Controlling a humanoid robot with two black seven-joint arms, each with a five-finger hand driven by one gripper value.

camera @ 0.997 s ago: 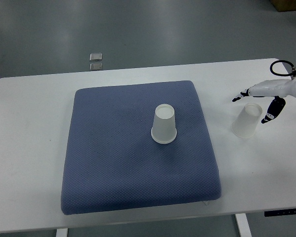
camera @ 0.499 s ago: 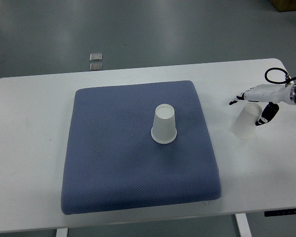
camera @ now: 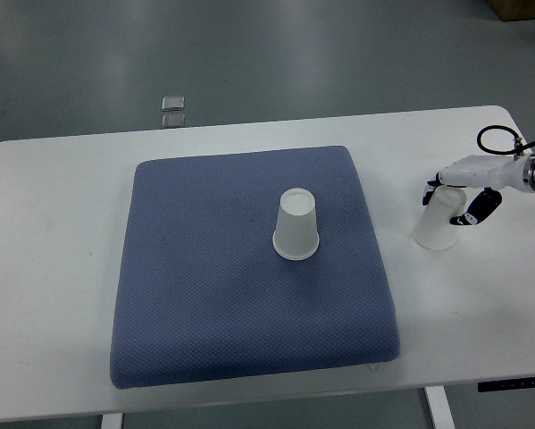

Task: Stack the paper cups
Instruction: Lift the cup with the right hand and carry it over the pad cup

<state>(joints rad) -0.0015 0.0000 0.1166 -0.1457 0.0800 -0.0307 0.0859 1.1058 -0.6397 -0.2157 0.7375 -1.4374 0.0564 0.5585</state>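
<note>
One white paper cup stands upside down near the middle of the blue cushion. A second white paper cup, also upside down, stands on the white table to the right of the cushion. My right hand comes in from the right edge and has its dark-tipped fingers closed around the top of that second cup. The cup leans slightly under the hand. The left arm does not show.
The cushion covers most of the table's middle. Two small square plates lie on the grey floor behind the table. A black cable loop sits at the right wrist. A brown box corner shows at the top right.
The right hand has moved left and down and drawn its spread fingers in around the cup on the table. That cup has shifted a little to the left.
</note>
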